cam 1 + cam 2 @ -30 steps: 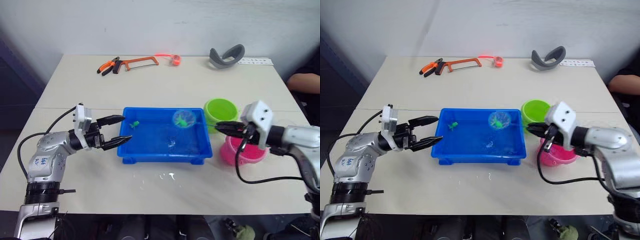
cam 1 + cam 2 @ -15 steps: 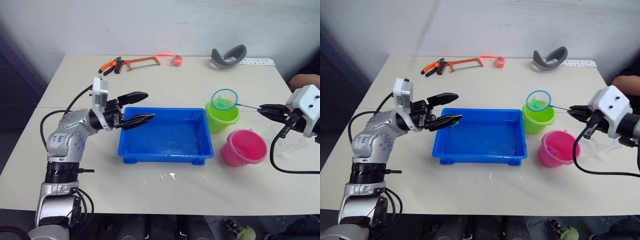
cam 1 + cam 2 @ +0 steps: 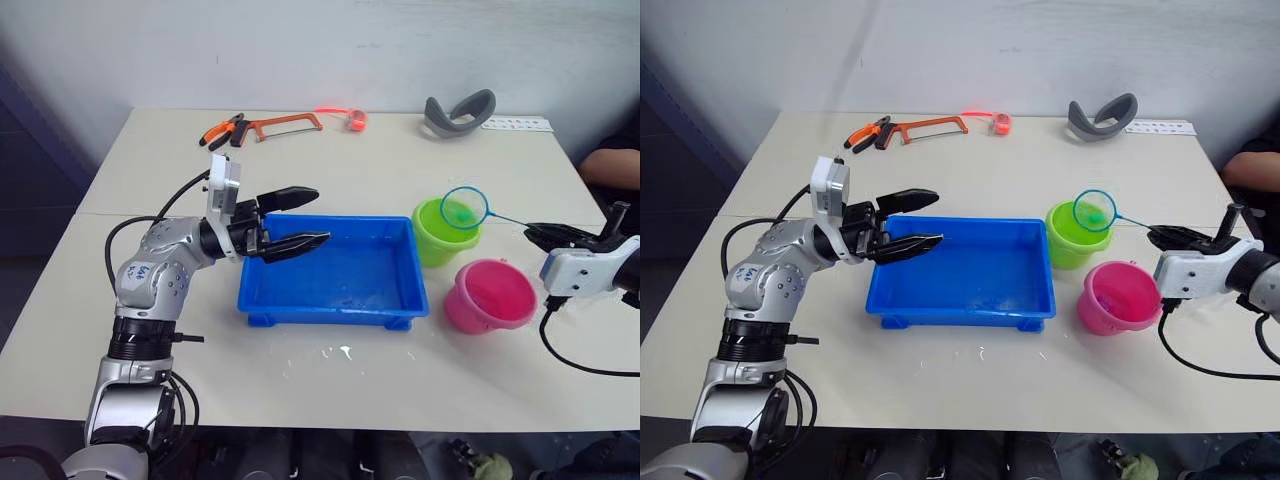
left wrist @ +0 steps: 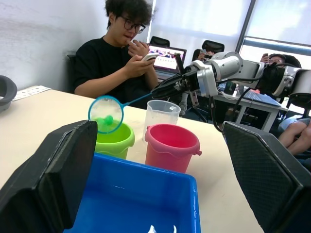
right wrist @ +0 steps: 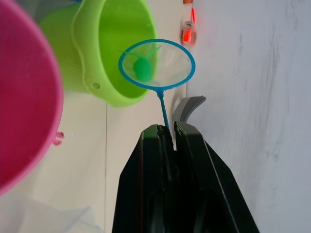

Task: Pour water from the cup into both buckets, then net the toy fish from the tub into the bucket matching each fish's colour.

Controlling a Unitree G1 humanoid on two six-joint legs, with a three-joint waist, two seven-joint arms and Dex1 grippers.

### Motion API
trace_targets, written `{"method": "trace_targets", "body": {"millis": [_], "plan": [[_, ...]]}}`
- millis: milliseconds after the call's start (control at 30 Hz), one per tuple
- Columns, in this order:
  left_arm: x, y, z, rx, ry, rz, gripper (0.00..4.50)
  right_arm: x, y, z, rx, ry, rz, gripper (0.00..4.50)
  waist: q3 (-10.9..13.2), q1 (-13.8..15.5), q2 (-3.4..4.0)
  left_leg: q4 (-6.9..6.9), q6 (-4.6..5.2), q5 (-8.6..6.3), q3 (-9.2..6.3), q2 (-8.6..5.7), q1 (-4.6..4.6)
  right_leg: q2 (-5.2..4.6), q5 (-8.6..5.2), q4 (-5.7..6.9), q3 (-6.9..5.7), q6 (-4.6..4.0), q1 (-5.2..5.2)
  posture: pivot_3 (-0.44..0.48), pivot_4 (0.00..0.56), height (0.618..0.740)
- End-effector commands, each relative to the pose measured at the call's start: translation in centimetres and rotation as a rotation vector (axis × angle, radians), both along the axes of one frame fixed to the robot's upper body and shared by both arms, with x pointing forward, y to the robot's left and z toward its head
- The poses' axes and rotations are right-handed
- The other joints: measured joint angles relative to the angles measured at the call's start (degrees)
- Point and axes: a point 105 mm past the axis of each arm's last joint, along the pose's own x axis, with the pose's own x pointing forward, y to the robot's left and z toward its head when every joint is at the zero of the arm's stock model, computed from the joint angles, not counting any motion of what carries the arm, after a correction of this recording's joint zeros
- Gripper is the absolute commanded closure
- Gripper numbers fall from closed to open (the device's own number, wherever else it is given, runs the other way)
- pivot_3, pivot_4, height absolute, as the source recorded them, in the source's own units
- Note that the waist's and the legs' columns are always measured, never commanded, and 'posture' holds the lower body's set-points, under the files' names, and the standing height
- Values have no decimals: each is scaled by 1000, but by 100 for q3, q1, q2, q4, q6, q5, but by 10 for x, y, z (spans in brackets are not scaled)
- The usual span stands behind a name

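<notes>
Since the frame 1 s ago, the net point(image 3: 464, 207) has been lifted out of the tub point(image 3: 335, 272) and carried right; it is now held over the lime green bucket point(image 3: 441, 232). The left gripper point(image 3: 302, 217) has also been raised from the tub's left side to above the tub's far-left corner.

Net handle is pinched between the closed fingers of the right gripper point(image 5: 170, 133), at the table's right edge. One small green fish point(image 5: 143, 68) is seen in the mesh, hoop approx. level with the bucket's rim. Left gripper is spread wide w/ nothing held.

Pink bucket point(image 3: 489, 295) stands just near-right of the green one, both right of the tub. Clear cup point(image 4: 162, 116) is seen in the left wrist view beyond the pink bucket, i.e. further right. Something small and pale shows on the tub floor in that view; whether it is a fish cannot be told.

At the table's far edge lie orange pliers point(image 3: 222, 130), an orange hacksaw point(image 3: 285, 125) and a grey curved object point(image 3: 456, 111). A person in black point(image 4: 118, 60) is seated beyond the table's right side, w/ a phone held.
</notes>
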Motion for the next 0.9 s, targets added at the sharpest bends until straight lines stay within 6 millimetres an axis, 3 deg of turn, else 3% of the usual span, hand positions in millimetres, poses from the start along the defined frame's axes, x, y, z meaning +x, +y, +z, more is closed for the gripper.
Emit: {"method": "trace_targets", "body": {"millis": [33,200,433,600,733,833,900], "plan": [[1,-5,6,-3,-39,-25,21,-5,7,16,-373,-273,116,4500,0,0,3,0,-1,0,-1,0,0,0,0,0,0,0,0,0,150,740],[2,-8,3,2,-38,-40,21,-4,1,11,-463,-338,149,4500,0,1,7,-2,-9,5,-1,1,0,2,-3,4,7,-1,-4,0,150,740],[7,-3,3,15,-48,-37,21,2,2,23,-481,-436,192,4500,0,-17,7,-4,-15,8,0,8,0,47,-3,1,29,-2,-4,0,150,740],[5,22,-1,19,-72,9,21,-4,17,38,-115,-382,187,4500,1,-64,7,-10,-22,9,-2,22,1,64,-4,-3,29,-5,-4,0,150,740],[-4,66,-9,26,-82,88,21,-10,59,46,367,-125,240,4500,1,-177,7,-15,-22,9,-4,33,5,63,-3,-10,29,-7,1,0,150,740],[-5,91,-13,35,-85,188,21,-15,91,48,579,90,310,4500,3,-179,7,-6,-25,7,-7,52,8,56,1,-4,28,-14,2,0,150,740],[-6,108,-16,27,-92,268,21,-16,114,38,630,267,326,4500,2,-139,8,2,-25,7,-11,52,8,46,3,1,26,-19,2,0,150,740]]}}
